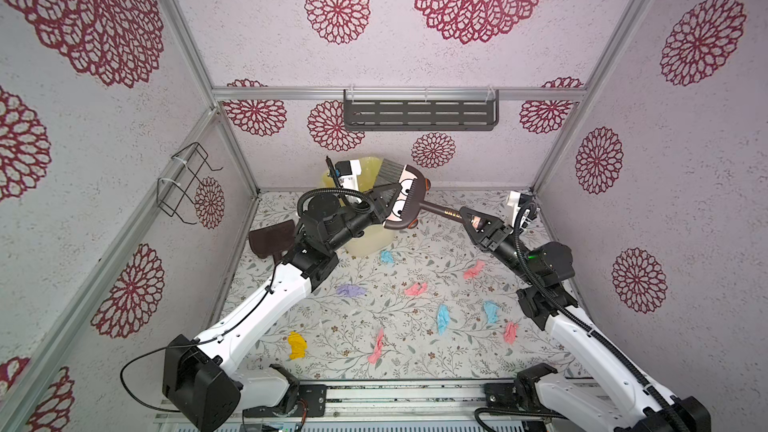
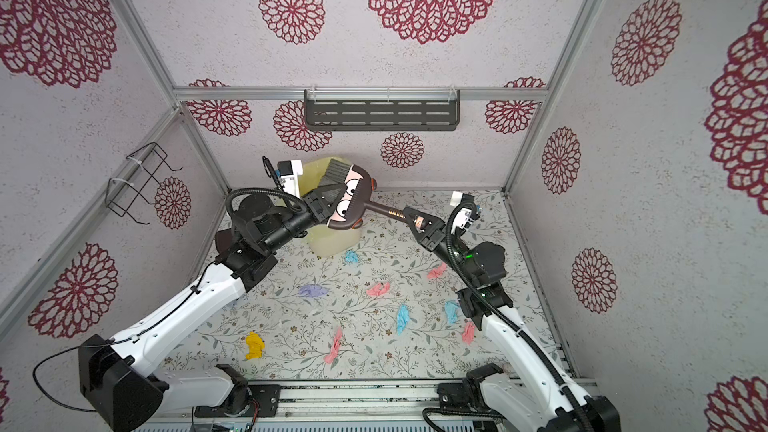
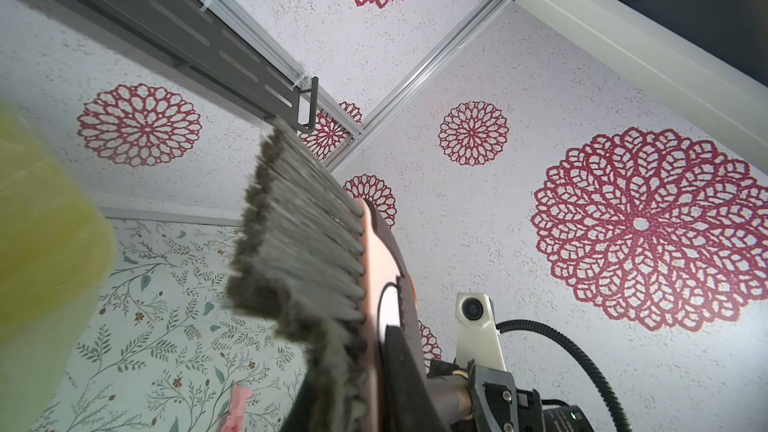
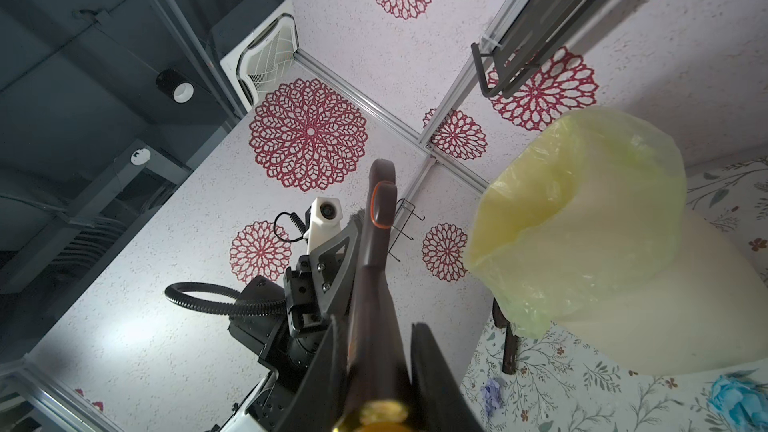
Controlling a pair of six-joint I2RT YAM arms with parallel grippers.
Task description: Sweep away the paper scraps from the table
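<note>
Brown-headed brush (image 1: 405,197) tight in left gripper (image 1: 387,198) and right gripper (image 1: 467,218), yellow-lined bin (image 1: 365,243) just behind, dustpan (image 1: 272,238) at left.

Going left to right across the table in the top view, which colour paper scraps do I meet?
yellow scrap → lilac scrap → middle pink scrap → long light blue scrap → rightmost pink scrap. Some others are left out.

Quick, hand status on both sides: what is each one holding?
Left hand: closed on the brush, at the base of its bristles.
Right hand: closed on the brush's handle.
</note>
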